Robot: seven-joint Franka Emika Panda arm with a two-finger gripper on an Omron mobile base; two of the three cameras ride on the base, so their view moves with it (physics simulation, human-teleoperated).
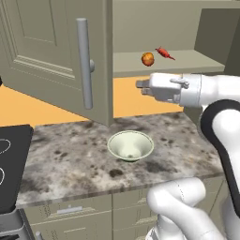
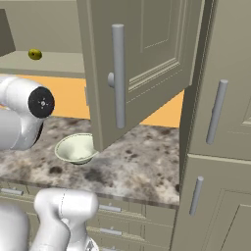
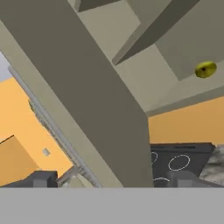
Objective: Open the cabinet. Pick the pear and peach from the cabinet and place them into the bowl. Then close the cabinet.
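Kitchen counter (image 1: 70, 159) sitting under the cabinet (image 1: 56, 51), doors swung open | end effector (image 1: 139, 87) hovering spread, gripping nothing | peach (image 1: 147, 58), pear (image 2: 35, 54) lying on shelf | bowl (image 1: 130, 145) waiting | next: pushing left door further open

The white arm rises from the base, bends at a dark elbow joint and reaches level toward the left. Its wrist lies horizontal, the pincer (image 1: 140, 87) pointing left at mid height. The two dark fingertips (image 3: 43, 179) stand wide apart with nothing between them.
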